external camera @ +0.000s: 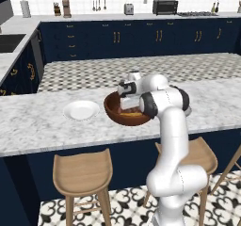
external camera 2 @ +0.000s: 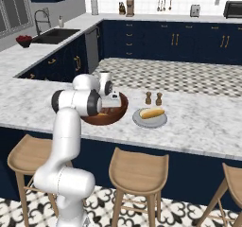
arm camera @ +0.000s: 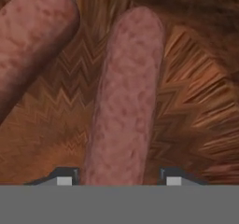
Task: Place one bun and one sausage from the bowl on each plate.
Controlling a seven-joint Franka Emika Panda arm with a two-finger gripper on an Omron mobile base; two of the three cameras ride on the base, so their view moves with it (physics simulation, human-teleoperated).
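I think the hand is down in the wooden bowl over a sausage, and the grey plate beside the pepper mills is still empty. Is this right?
Not quite. The grey plate beside the pepper mills already holds a bun, as the right base view shows. The rest holds: the hand is down in the wooden bowl, over a sausage.

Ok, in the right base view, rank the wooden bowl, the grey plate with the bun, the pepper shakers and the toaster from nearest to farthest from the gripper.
1. Wooden bowl: the gripper is down inside it, astride a sausage.
2. Pepper shakers: to the bowl's right, slightly behind.
3. Grey plate with the bun: right of the bowl. Too close to call against the shakers.
4. Toaster: on the far back counter.
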